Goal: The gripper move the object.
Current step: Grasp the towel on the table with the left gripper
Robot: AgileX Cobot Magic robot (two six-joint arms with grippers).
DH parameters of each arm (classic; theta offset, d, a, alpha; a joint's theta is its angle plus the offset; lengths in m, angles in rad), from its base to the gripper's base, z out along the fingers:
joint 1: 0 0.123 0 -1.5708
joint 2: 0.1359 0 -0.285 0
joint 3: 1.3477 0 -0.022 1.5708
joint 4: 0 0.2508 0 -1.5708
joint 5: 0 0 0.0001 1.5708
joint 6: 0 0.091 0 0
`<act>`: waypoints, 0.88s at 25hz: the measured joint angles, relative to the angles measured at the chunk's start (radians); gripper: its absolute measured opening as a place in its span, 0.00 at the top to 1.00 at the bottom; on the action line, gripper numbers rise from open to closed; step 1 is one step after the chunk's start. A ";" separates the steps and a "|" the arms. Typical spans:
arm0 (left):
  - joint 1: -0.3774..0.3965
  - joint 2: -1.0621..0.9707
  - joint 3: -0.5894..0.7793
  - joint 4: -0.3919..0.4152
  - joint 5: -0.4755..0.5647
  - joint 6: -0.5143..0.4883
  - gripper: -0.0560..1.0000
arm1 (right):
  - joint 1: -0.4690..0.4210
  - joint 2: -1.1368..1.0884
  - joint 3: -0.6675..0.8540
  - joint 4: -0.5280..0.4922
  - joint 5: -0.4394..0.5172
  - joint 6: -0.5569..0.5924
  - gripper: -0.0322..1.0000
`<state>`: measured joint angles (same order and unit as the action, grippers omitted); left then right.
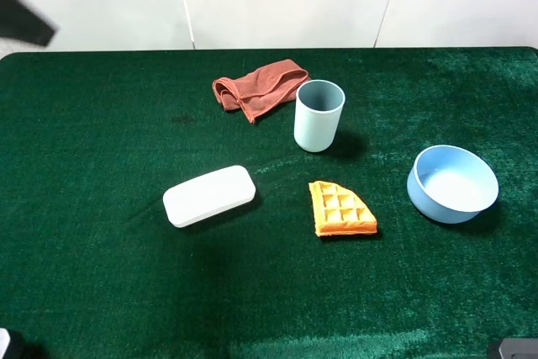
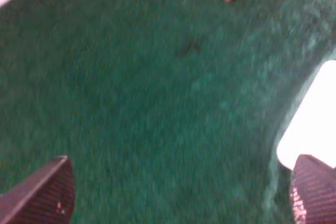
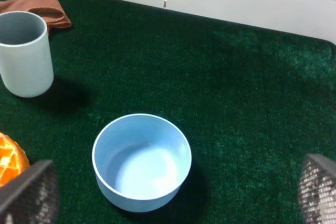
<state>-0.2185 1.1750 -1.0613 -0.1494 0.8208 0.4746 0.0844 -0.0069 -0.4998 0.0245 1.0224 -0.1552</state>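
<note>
White box (image 1: 209, 195) lies flat on green table (image 1: 84, 124), near waffle (image 1: 340, 209)

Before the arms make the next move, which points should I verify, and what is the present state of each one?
1. The left gripper is open and empty: ok.
2. The right gripper is open and empty: ok.
3. The blue bowl stands upright with nothing inside: ok.
4. The waffle lies apart from the white box and the cup: ok.
5. The cup is not touching the red cloth: cannot tell, because they overlap in the high view.
6. The left wrist picture is sharp enough for aiming: not ok, it is blurred.
</note>
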 joint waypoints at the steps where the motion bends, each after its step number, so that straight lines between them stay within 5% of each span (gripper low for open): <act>1: -0.016 0.047 -0.029 0.004 -0.001 0.001 0.18 | 0.000 0.000 0.000 0.000 0.000 0.000 0.30; 12: -0.191 0.480 -0.396 0.017 -0.007 0.002 0.18 | 0.000 0.000 0.000 0.000 0.000 0.000 0.30; 22: -0.273 0.755 -0.593 0.017 0.005 0.020 0.18 | 0.000 0.000 0.000 0.000 0.000 0.000 0.30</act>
<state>-0.4916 1.9302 -1.6540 -0.1328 0.8257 0.4944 0.0844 -0.0069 -0.4998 0.0245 1.0224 -0.1552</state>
